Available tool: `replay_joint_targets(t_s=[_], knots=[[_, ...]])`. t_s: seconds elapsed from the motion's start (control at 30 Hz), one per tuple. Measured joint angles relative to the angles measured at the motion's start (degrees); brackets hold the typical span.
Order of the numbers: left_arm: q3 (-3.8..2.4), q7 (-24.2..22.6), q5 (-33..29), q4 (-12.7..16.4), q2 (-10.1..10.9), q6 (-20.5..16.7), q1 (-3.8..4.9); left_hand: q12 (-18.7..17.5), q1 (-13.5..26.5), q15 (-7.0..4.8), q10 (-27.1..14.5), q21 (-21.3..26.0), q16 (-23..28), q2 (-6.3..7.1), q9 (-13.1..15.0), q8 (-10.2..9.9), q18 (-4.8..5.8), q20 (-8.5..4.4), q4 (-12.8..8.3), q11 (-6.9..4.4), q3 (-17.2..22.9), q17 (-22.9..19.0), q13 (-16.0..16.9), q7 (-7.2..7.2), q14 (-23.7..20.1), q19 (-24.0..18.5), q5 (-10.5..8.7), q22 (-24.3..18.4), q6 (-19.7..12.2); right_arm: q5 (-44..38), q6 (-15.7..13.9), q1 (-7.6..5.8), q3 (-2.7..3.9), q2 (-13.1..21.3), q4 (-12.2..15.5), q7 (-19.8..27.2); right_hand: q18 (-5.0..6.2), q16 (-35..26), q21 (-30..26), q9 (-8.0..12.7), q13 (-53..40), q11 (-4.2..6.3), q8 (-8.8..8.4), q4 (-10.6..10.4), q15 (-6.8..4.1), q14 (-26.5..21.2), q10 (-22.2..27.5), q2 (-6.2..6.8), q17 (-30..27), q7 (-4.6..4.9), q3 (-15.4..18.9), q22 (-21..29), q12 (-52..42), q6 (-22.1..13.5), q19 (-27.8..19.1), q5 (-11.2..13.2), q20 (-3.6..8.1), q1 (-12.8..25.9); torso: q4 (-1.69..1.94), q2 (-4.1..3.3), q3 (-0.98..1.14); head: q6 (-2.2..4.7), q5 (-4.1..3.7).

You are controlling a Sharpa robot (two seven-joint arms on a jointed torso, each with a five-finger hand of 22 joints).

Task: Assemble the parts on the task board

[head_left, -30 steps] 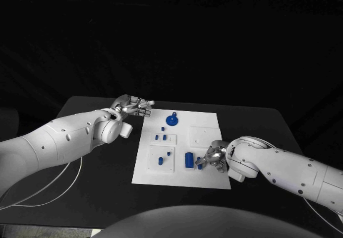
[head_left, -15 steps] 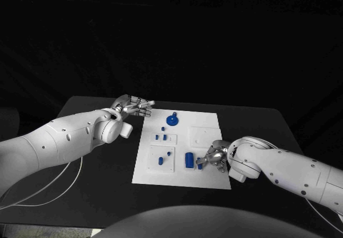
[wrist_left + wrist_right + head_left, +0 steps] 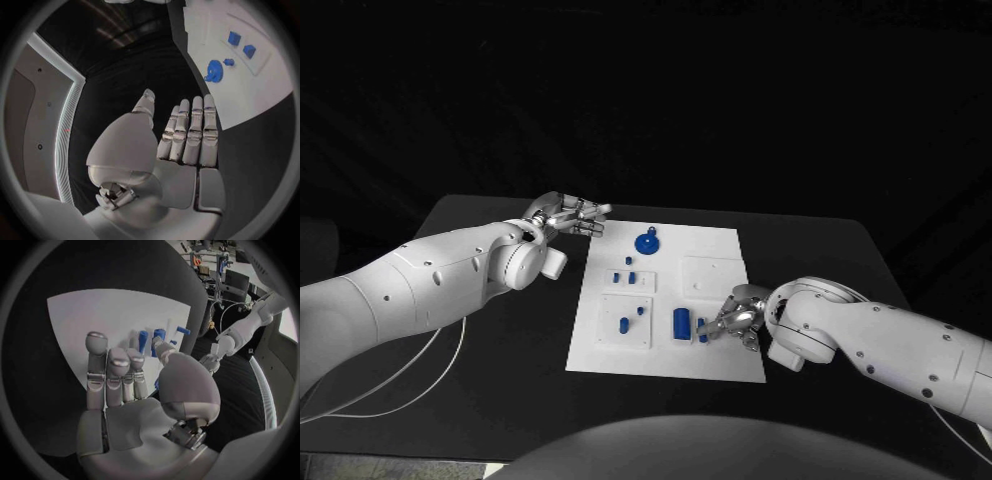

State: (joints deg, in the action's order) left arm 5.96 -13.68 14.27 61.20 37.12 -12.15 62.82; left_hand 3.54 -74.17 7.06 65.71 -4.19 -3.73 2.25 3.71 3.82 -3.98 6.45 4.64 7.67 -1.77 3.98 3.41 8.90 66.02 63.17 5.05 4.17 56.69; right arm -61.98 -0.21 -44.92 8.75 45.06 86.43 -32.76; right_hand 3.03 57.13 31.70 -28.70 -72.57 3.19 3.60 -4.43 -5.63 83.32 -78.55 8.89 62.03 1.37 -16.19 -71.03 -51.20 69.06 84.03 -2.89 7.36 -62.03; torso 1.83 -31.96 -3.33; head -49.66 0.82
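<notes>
At board's (image 3: pixel 718 250) near edge, R hand (image 3: pixel 737 322) fingers apart, empty; L hand (image 3: pixel 574 214) flat, empty.

No readable text, label or number appears anywhere.

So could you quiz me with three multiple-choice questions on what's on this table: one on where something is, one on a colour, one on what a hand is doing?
1. Where is the right hand?
A. over the task board's near right part
B. off the table
C. at the board's far left corner

2. What colour are the parts?
A. red
B. blue
C. yellow

3. What is the left hand doing?
A. gripping a part
B. holding nothing, fingers straight
C. pressing the board

Answers: 1 A, it hovers over the task board there; 2 B, all look blue; 3 B, its palm is empty.
</notes>
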Motion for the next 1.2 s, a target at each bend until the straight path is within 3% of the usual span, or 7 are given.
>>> replay_joint_targets(t_s=[0.23, 0.33, 0.5, 0.57, 0.67, 0.97, 1.2], knots=[[0.00, 0.06, 0.01, 0.00, 0.03, 0.01, 0.00, 0.00, 0.00, 0.00, 0.00, 0.00, 0.00, 0.00, 0.00, 0.00, 0.00, 0.00, 0.00, 0.00, 0.00, 0.00, 0.00, 0.00, 0.00, 0.00, 0.00, 0.00, 0.00, 0.39, 1.18, 0.15, 0.00, 0.69, 0.75, 0.64, -0.01, 0.00, 0.00, -0.03, -0.05, 0.00, 0.00, -0.06, 0.00, 0.00, 0.00, -0.10, 0.19, -0.29, 0.06, 0.01, 0.22, 0.30, 0.00, 0.00, 0.00, -0.97, 0.01, 0.00, -0.02, 0.01, -0.01], [0.00, 0.08, 0.02, 0.00, 0.05, 0.01, 0.00, 0.00, 0.00, 0.00, 0.00, 0.00, 0.00, 0.00, 0.00, 0.00, 0.00, 0.00, 0.00, 0.00, 0.00, 0.00, 0.00, 0.00, 0.00, 0.00, 0.00, 0.00, 0.00, 0.49, 1.94, 0.26, 0.01, 0.87, 0.90, 0.76, 0.00, 0.00, 0.00, -0.20, -0.05, 0.00, 0.00, 0.86, 0.00, 0.00, 0.00, -0.46, 0.19, -0.50, -0.69, 0.01, 0.22, 0.50, 0.00, 0.00, 0.00, -2.43, 0.04, 0.01, -0.02, -0.02, -0.01], [0.00, 0.11, 0.02, -0.01, 0.08, 0.02, 0.00, 0.00, 0.00, 0.00, 0.00, 0.00, 0.00, 0.00, 0.00, 0.00, 0.00, 0.00, 0.00, 0.00, 0.00, 0.00, 0.00, 0.00, 0.00, 0.00, 0.00, 0.00, 0.00, 0.49, 2.83, 0.44, 0.01, 0.95, 0.93, 0.78, -0.01, 0.00, 0.00, -0.75, -0.05, 0.12, 0.00, 4.08, -0.21, 0.21, -0.12, -3.25, 0.19, -0.99, -1.92, 0.01, 0.22, 1.40, 0.00, 0.00, 0.00, -4.42, 0.05, 0.02, -0.05, -0.03, -0.02], [0.00, 0.11, 0.02, -0.01, 0.08, 0.02, 0.00, 0.00, 0.00, 0.00, 0.00, 0.00, 0.00, 0.00, 0.00, 0.00, 0.00, 0.00, 0.00, 0.00, 0.00, 0.00, 0.00, 0.00, 0.00, 0.00, 0.00, 0.00, 0.00, 0.44, 2.88, 0.50, 0.00, 0.92, 0.90, 0.76, 0.00, -0.22, 0.00, -1.62, -0.05, 0.20, 0.00, 6.90, -0.21, 0.21, -0.20, -4.88, 0.19, -1.00, -2.10, 0.03, 0.22, 1.41, 0.00, 0.00, 0.00, -2.92, 0.05, 0.02, -0.05, -0.03, -0.02], [0.00, 0.12, 0.02, -0.01, 0.10, 0.03, 0.00, 0.00, 0.00, 0.00, 0.00, 0.00, 0.00, 0.00, 0.00, 0.00, 0.00, 0.00, 0.00, 0.00, 0.00, 0.00, 0.00, 0.00, 0.00, 0.00, 0.00, 0.00, 0.00, 0.37, 2.85, 0.59, 0.00, 0.79, 0.83, 0.65, 0.00, -0.22, 0.00, -2.19, -0.05, 0.20, 0.00, 8.84, -0.22, 0.23, -0.20, -5.97, 0.24, -1.00, -2.34, 0.14, 0.22, 1.41, 0.00, 0.00, 0.00, -1.83, 0.07, 0.02, -0.06, -0.04, -0.02], [0.00, 0.13, 0.02, 0.00, 0.11, 0.04, 0.00, 0.00, 0.00, 0.00, 0.00, 0.00, 0.00, 0.00, 0.00, 0.00, 0.00, 0.00, 0.00, 0.00, 0.00, 0.00, 0.00, 0.00, 0.00, 0.00, 0.00, 0.00, 0.00, 0.29, 2.05, 0.75, 0.00, 0.12, 0.20, 0.30, 0.00, -0.22, 0.00, -2.82, -0.04, 0.40, 0.00, 8.83, -0.41, 0.41, -0.40, -7.63, 0.29, -1.00, -2.43, 0.19, 0.22, 1.41, 0.00, 0.00, 0.00, -0.14, 0.07, -0.01, -0.04, -0.11, 0.03], [0.00, 0.14, 0.02, 0.00, 0.10, 0.06, 0.00, 0.00, 0.25, 0.00, 0.00, 0.00, 0.00, -0.26, 0.00, 0.00, 0.01, 0.00, 0.00, 0.00, 0.00, 0.00, 0.00, 0.00, 0.00, 0.00, 0.00, 0.00, 0.00, 0.29, 1.63, 0.80, -0.01, -0.50, -0.51, -0.09, 0.00, -0.22, 0.00, -3.34, -0.04, 0.40, 0.00, 8.95, -0.41, 0.41, -0.40, -7.69, 0.38, -1.00, -2.33, 0.31, 0.22, 1.41, 0.00, 0.00, 0.00, 0.81, 0.05, -0.01, -0.04, -0.18, 0.05]])
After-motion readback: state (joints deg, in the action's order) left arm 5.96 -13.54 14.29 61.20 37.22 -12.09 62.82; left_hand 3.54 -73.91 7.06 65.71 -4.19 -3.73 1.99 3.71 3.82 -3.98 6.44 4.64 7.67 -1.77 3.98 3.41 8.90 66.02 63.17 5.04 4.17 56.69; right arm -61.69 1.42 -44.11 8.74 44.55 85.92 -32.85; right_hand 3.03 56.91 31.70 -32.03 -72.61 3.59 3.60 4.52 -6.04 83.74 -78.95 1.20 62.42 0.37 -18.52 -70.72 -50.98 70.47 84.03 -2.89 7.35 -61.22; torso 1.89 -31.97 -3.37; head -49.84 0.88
